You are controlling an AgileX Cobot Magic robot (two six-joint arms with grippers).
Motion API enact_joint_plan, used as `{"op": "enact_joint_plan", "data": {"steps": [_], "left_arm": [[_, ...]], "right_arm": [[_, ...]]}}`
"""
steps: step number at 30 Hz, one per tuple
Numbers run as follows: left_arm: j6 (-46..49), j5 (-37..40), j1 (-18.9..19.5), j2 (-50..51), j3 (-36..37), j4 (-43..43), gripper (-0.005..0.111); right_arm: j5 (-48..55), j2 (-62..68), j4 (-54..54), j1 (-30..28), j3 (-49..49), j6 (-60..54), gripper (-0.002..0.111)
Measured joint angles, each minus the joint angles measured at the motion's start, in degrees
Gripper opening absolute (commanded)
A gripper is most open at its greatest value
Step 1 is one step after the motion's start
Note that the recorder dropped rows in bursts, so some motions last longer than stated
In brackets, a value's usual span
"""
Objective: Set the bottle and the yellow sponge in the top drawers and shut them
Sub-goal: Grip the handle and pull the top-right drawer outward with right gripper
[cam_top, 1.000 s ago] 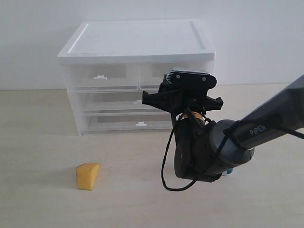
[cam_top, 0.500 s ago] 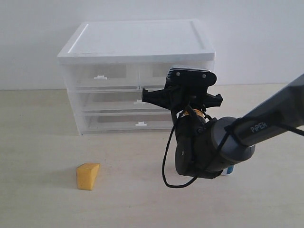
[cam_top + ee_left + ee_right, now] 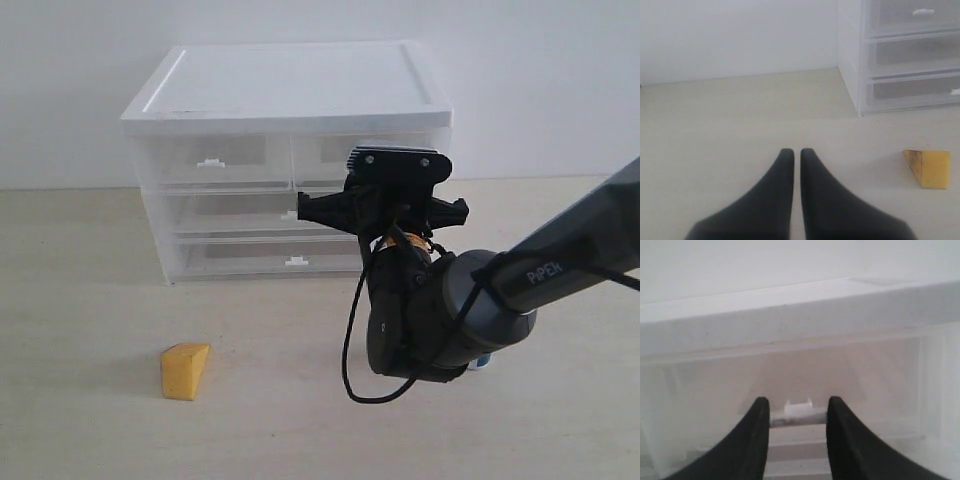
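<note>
"PiPER" on arm (image 3: 590, 225) of right claw (image 3: 798, 401)

Ahead of me, white cabinet top (image 3: 290, 85) lying flat; beneath, the middle full-width drawer (image 3: 220, 212) and bottom full-width drawer (image 3: 250, 258) both pushed in. Pale table (image 3: 90, 300) underneath, plain white wall (image 3: 80, 80) behind.

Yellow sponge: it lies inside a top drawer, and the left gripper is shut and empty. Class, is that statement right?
No. The yellow sponge lies on the table in front of the cabinet, not inside a drawer, as the exterior view shows. The left gripper is shut and empty.
</note>
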Motion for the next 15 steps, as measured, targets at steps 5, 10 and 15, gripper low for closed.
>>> {"op": "enact_joint_plan", "data": {"steps": [5,10,15], "left_arm": [[0.0,0.0,0.0,0.0,0.0,0.0,0.004],[0.0,0.0,0.0,0.0,0.0,0.0,0.004],[0.0,0.0,0.0,0.0,0.0,0.0,0.004]], "right_arm": [[-0.1,-3.5,3.0,2.6,4.5,-2.5,0.0],[0.6,-7.1,4.0,3.8,9.4,-2.8,0.0],[0.8,-10.6,6.5,6.6,14.4,-2.8,0.0]]}}
